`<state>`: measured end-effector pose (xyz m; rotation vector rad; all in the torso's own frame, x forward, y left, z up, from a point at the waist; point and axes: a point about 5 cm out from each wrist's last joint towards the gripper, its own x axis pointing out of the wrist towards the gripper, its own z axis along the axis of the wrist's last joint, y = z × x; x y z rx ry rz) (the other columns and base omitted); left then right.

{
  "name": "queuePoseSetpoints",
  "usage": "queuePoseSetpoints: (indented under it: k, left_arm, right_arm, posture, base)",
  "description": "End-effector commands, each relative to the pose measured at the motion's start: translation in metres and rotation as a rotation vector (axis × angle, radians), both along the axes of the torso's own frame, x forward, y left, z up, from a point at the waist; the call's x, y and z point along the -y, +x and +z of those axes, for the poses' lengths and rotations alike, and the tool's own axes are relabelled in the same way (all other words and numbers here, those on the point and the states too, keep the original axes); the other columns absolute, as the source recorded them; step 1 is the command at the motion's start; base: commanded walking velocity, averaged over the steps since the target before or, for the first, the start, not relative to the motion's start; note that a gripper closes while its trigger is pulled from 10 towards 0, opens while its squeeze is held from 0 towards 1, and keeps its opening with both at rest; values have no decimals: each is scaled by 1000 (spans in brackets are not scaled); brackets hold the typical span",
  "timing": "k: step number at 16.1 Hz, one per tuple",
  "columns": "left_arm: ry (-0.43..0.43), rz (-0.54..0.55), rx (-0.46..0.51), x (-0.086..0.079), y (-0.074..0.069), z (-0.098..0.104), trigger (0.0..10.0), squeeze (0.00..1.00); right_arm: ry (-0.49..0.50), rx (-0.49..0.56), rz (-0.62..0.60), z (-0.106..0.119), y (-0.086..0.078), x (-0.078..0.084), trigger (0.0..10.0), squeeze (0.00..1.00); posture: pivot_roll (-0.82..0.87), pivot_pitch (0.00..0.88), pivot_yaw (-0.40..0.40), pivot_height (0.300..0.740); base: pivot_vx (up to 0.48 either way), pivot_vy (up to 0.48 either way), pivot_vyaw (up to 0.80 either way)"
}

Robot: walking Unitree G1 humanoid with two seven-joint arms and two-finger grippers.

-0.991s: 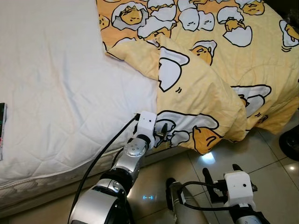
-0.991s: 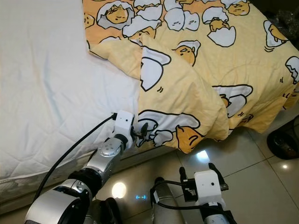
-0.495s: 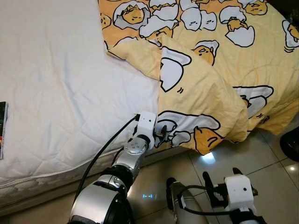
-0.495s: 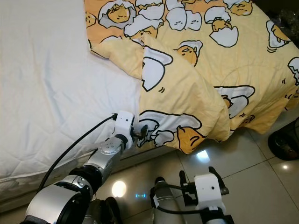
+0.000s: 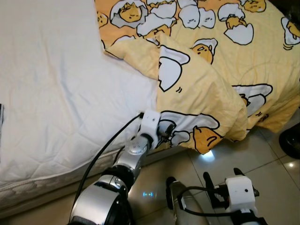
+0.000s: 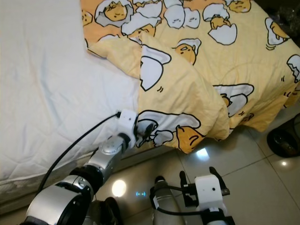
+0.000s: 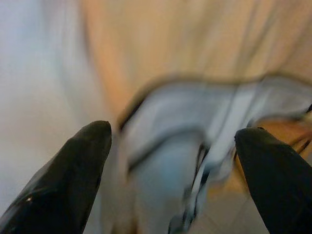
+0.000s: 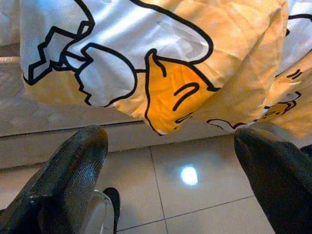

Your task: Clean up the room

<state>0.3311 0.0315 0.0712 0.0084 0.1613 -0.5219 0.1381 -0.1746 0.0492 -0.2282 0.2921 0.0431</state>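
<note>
Left gripper [image 5: 165,132], fingers spread and grasping nothing, has nudged forward against the hanging corner of the yellow egg-print quilt [image 5: 206,89] at the white mattress [image 5: 56,93] edge, likely about to pinch; right gripper [image 8: 170,161] open, idle above floor.

We had silver jointed arms [image 5: 132,157] ending in white boxy wrist housings [image 5: 240,193], black cables [image 5: 101,157], and long black fingers [image 8: 73,170].

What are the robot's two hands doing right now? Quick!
Left gripper: fingers open, right up against the hanging edge of the yellow blanket, holding nothing.
Right gripper: fingers open, high over the floor, holding nothing.
</note>
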Motion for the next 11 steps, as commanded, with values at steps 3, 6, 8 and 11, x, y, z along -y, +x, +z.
queuePoseSetpoints:
  k: [3,6,8,11]
  left_arm:
    - [-229,-37,141,32,-37,11,10000,0]
    - [-161,80,165,4,-35,5,10000,0]
    - [-93,109,161,-1,-33,0,10000,0]
    - [39,208,99,-16,-29,-16,10000,0]
  right_arm:
    - [-11,-28,-33,-2,-1,4,10000,0]
    - [4,-6,11,-3,6,-2,10000,0]
    - [1,4,10,-2,10,-1,10000,0]
    - [-3,9,6,-2,13,0,10000,0]
  posture:
    - [-376,270,36,719]
    - [-353,251,28,719]
    - [-353,247,25,719]
    - [-359,255,21,719]
  base:
    - [0,0,-756]
    - [0,0,-625]
    - [0,0,0]
    - [0,0,0]
